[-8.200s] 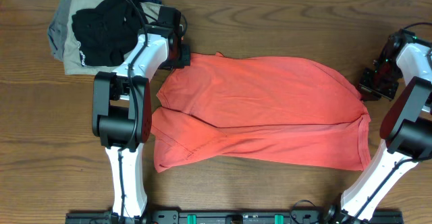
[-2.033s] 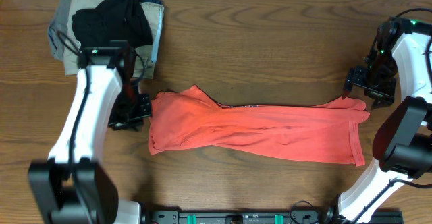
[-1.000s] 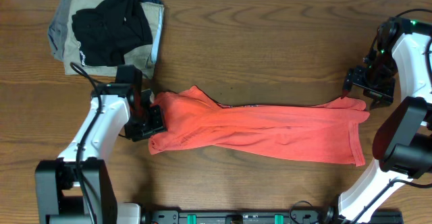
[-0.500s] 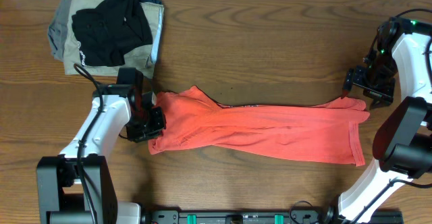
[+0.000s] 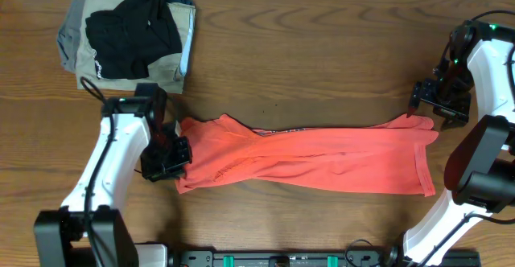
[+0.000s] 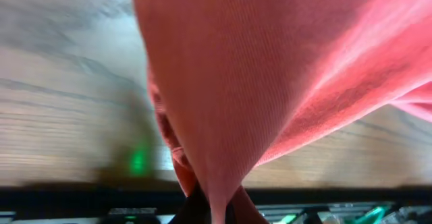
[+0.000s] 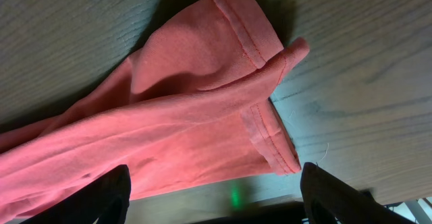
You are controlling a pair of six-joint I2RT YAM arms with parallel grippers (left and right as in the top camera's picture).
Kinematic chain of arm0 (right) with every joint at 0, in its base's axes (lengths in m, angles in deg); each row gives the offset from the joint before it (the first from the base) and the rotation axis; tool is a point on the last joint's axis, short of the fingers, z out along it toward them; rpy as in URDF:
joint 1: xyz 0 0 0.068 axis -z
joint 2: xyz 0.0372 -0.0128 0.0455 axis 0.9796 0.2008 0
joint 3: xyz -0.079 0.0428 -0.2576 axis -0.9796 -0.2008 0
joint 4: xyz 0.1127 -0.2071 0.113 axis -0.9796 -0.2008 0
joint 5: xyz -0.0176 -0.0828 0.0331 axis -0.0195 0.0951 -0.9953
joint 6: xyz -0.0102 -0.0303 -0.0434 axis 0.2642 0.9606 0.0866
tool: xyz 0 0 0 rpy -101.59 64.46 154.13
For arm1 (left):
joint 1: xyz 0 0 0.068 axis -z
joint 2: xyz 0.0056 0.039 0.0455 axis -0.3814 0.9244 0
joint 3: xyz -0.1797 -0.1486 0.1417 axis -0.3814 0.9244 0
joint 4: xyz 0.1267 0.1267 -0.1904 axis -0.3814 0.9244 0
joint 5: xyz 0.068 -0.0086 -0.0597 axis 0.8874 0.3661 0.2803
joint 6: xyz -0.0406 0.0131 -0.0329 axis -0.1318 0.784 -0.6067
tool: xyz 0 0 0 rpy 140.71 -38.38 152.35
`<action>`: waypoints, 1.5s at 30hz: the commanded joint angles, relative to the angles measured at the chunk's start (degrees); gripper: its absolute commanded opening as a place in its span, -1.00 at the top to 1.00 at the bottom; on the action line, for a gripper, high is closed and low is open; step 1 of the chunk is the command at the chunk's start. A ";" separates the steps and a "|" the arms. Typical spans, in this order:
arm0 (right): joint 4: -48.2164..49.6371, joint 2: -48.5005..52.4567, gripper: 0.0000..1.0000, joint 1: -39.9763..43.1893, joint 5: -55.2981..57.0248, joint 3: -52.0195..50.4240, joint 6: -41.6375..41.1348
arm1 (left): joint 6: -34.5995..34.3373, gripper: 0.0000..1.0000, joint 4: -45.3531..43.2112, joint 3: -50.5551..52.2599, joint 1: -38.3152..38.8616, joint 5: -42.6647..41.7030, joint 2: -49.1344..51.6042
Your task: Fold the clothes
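Note:
The clothes, a red-orange T-shirt [image 5: 314, 154], lie folded into a long band across the table's middle. My left gripper [image 5: 170, 161] is shut on the shirt's left end, and in the left wrist view the cloth [image 6: 256, 82] rises from the pinched fingers [image 6: 214, 212] and fills about half the frame. My right gripper [image 5: 435, 104] hovers just above the shirt's right end, open and holding nothing. The right wrist view has its dark fingertips [image 7: 108, 190] spread wide over the hemmed corner of the shirt [image 7: 256, 55].
A pile of folded khaki-grey garments [image 5: 80, 38] with a black garment [image 5: 133, 26] on top sits at the back left corner. Bare wooden table [image 5: 322, 50] lies behind and in front of the shirt.
My left gripper has closed on the shirt's left end and pulled it toward the front edge and a little left, flattening that end. The right arm has risen, moved sideways and opened its gripper.

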 commanded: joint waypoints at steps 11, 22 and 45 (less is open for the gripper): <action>-0.37 0.00 -0.58 -0.46 0.24 -0.26 0.28 | 0.24 0.88 2.75 -0.87 -2.32 4.17 -0.72; -0.63 0.00 -0.57 -0.48 -0.63 -0.26 0.22 | -8.31 0.46 1.70 0.66 -2.27 12.79 -0.07; 4.92 0.00 0.76 -15.93 -10.93 -1.75 1.03 | -8.31 0.00 -4.11 0.63 0.83 8.61 0.02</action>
